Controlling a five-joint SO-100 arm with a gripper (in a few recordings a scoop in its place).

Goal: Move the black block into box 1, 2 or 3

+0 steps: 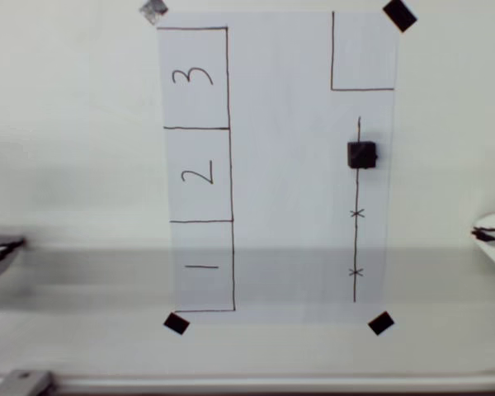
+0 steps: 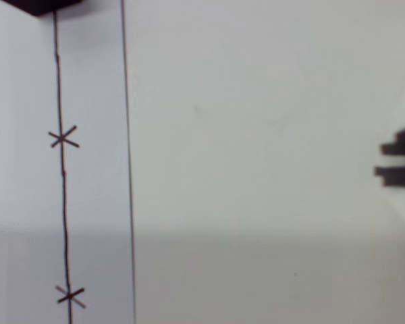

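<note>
At the right edge of the wrist view, the jaws (image 2: 398,156) show as two dark tips lying close together with only a thin slit between them, pinching nothing. They hang over bare tabletop (image 2: 256,135), well apart from the white paper (image 1: 289,165) at the left of that frame. A pen line (image 2: 62,202) with two x marks runs up the paper to the black block (image 2: 40,5), cut off at the upper left corner. In the overhead view the black block (image 1: 362,154) sits on that line in the right half of the sheet, below an unnumbered drawn box (image 1: 363,51). Box 3 (image 1: 194,78) lies at the upper left of the sheet, above box 2 (image 1: 198,175) and box 1 (image 1: 202,266), well apart from the block. Black tape squares (image 1: 380,322) pin the corners.
</note>
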